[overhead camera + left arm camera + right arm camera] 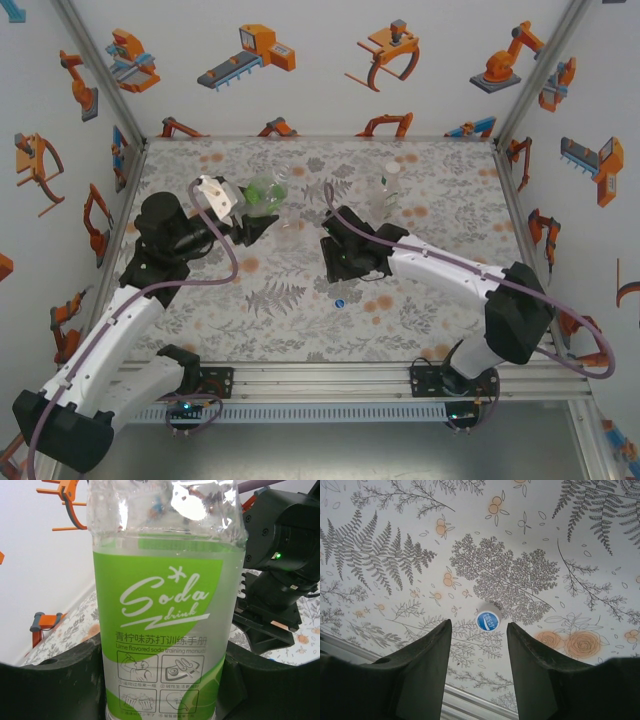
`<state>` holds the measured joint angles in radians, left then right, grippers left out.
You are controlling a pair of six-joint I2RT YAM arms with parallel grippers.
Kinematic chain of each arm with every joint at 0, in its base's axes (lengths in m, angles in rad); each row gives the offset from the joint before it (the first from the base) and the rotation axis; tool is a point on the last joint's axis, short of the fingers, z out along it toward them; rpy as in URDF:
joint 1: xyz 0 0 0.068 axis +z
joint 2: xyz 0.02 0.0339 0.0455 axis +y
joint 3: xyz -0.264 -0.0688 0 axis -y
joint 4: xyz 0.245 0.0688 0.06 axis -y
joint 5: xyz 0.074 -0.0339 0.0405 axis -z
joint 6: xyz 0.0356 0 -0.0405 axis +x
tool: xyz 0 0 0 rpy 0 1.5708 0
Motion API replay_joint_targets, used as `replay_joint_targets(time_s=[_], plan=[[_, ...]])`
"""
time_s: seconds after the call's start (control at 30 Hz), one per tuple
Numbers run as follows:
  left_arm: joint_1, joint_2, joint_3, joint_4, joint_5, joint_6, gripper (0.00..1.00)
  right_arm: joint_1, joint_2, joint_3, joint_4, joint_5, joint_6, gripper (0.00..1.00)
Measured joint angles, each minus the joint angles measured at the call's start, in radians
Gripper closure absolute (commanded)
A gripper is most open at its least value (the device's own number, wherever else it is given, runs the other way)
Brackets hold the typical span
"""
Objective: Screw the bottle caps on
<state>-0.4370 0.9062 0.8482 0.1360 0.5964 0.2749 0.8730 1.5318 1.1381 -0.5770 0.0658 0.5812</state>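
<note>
Here, the coming move turns on the blue cap [487,620] and the right gripper [479,628]. In the right wrist view the cap lies flat on the fern-printed bench [530,540], printed face up. It sits at 12 o'clock from the gap between the jaws, a shade toward 1 o'clock, just beyond the tips and untouched. Those jaws are spread with nothing between them. A round cap has no long axis to line up with. Its screw axis stands upright off the bench, so I judge that a straight drop over it is what the pick calls for. In the top view the cap is near that gripper, at 6 o'clock from it, and well apart from the left arm, so the right arm is the nearer one.

The left gripper [160,700] is pinching the green-labelled bottle [165,605], with its jaws pressed on either side of the lower body. The bottle's long axis runs 12 to 6 in the left wrist view, across the jaws. In the top view this bottle lies at about 11 o'clock from the cap. A colourless bottle [385,190] stands at about 1 o'clock from the cap, apart from both grippers.

The label reads "Soda drink" in white script. Below that come 青柠味苏打训练手册 and "Lime flavored soda training manual". The pictogram captions under them, and the white lettering on the cap, are too small to read.
</note>
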Motion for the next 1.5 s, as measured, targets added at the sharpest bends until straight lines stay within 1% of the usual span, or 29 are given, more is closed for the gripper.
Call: replay_joint_targets(time_s=[0.13,0.27,0.33,0.6,0.8,1.07,1.27,1.5], plan=[[0.000,0.000,0.000,-0.002,-0.005,0.000,1.00,-0.014,0.000,0.003,-0.029,0.002,-0.003,0.52],[0.000,0.001,0.000,-0.002,-0.006,0.000,1.00,-0.067,-0.013,-0.026,-0.039,0.001,-0.003,0.51],[0.000,0.002,0.000,-0.002,-0.006,0.000,1.00,-0.110,-0.034,-0.066,-0.040,-0.005,-0.003,0.51],[0.000,0.012,0.000,-0.002,-0.006,0.000,1.00,-0.341,-0.171,-0.228,-0.084,-0.029,-0.018,0.50],[0.000,0.013,-0.002,-0.002,-0.006,-0.001,1.00,-0.457,-0.208,-0.290,-0.102,-0.050,-0.055,0.50],[0.000,0.013,-0.005,-0.002,-0.012,0.000,1.00,-0.506,-0.180,-0.306,-0.113,-0.053,-0.089,0.50],[0.000,0.013,-0.005,-0.002,-0.013,0.000,1.00,-0.535,-0.139,-0.306,-0.083,-0.054,-0.108,0.45],[0.000,0.013,-0.005,-0.002,-0.013,0.000,1.00,-0.547,-0.089,-0.305,-0.034,-0.055,-0.111,0.44]])
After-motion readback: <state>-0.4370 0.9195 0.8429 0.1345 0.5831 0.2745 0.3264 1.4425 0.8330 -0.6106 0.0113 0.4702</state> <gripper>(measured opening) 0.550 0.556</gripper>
